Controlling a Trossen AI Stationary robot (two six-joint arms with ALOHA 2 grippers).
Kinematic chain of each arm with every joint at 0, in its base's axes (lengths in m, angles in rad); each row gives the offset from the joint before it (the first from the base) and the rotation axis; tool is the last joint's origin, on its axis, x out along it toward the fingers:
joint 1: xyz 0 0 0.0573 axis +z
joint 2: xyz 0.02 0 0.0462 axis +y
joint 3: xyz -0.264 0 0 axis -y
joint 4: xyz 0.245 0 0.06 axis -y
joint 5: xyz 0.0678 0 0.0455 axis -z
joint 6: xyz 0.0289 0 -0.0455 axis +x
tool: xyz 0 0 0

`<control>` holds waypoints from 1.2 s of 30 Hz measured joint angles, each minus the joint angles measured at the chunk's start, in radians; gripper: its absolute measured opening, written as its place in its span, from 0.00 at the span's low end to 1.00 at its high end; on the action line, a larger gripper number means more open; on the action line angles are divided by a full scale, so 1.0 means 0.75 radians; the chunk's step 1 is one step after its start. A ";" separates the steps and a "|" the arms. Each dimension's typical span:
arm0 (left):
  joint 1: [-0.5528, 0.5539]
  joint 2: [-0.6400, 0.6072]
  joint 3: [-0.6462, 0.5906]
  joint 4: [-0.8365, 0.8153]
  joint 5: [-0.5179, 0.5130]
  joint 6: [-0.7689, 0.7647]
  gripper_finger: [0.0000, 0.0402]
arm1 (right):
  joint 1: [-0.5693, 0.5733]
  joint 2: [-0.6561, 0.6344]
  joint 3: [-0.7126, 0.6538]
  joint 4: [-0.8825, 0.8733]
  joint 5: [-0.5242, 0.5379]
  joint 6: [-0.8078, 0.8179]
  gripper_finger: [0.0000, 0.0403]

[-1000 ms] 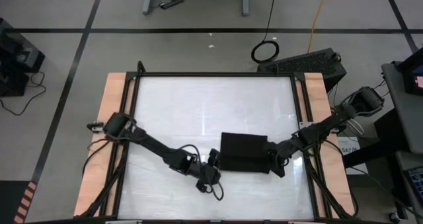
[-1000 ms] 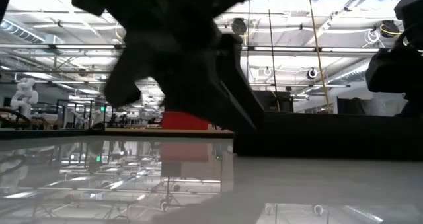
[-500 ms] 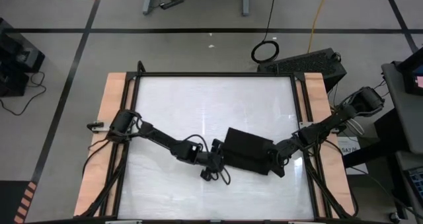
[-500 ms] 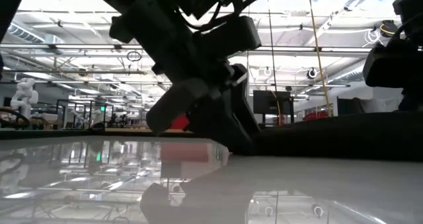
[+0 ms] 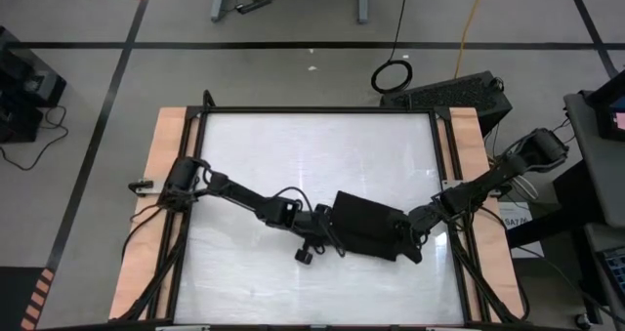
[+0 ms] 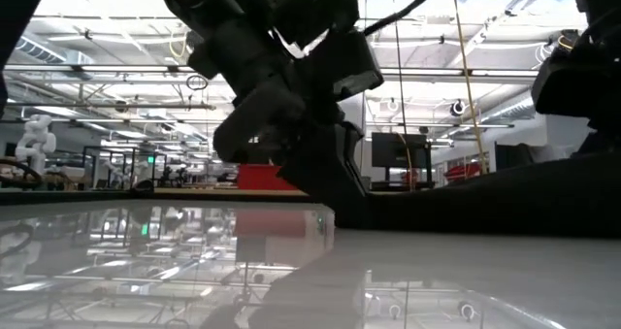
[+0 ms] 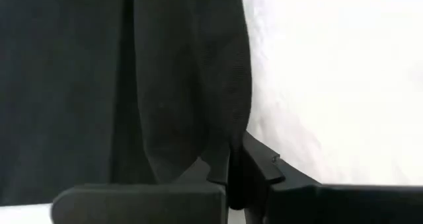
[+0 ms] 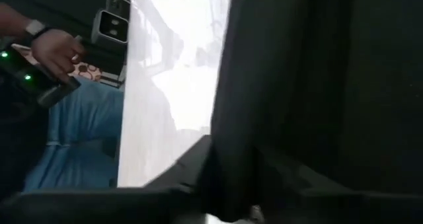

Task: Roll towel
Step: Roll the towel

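From the high view, the towel (image 5: 365, 227) is lying as a folded dark bundle on the white table (image 5: 293, 155), in the half nearer the robot and a little toward the right side, slightly skewed against the table's edges. The left gripper (image 5: 328, 229) is sitting at the bundle's left edge, its arm reaching in across the table from the left rail, while the right gripper (image 5: 402, 235) is sitting at the bundle's right edge, its arm coming in from the right rail; the cloth is lying between the two, touching both. In the low view, the left gripper (image 6: 325, 183) is looming large just above the glossy surface with its tips down at the near end of the towel (image 6: 485, 208), which is stretching away as a low dark band; the right arm is showing only as a dark mass at the upper edge. In the left wrist view, the towel (image 7: 132, 85) is filling most of the picture, a rounded fold hanging down into the left gripper (image 7: 231, 181), whose fingers (image 7: 261, 168) are pressing together on the cloth's edge against the pale table (image 7: 344, 72). In the right wrist view, the towel (image 8: 317, 78) is standing as a thick dark fold running into the right gripper (image 8: 228, 178), whose jaws are opening around it, and a person's hand (image 8: 56, 49) is showing beyond the table
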State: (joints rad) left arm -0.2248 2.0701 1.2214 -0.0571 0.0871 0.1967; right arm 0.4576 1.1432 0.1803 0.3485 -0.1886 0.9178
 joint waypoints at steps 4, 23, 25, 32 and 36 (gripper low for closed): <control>0.024 0.002 -0.002 0.014 0.301 -0.188 0.03 | 0.006 -0.023 0.051 -0.056 -0.001 -0.055 0.43; 0.193 0.020 0.024 0.199 0.870 -0.790 0.02 | 0.282 -0.005 0.656 -0.848 0.407 -0.575 0.53; 0.210 0.040 0.025 0.239 0.912 -0.857 0.02 | 0.329 0.050 0.656 -0.826 0.446 -0.523 0.53; 0.239 0.133 0.068 0.292 0.961 -0.961 0.02 | 0.505 0.256 0.711 -0.939 0.688 -0.336 0.52; 0.245 0.148 0.081 0.293 0.980 -0.983 0.02 | 0.578 0.345 0.770 -1.050 0.772 -0.281 0.50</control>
State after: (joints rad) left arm -0.0407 2.1809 1.2823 0.1627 0.8223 -0.5409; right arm 0.8914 1.4021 0.7577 -0.4392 0.3905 0.7068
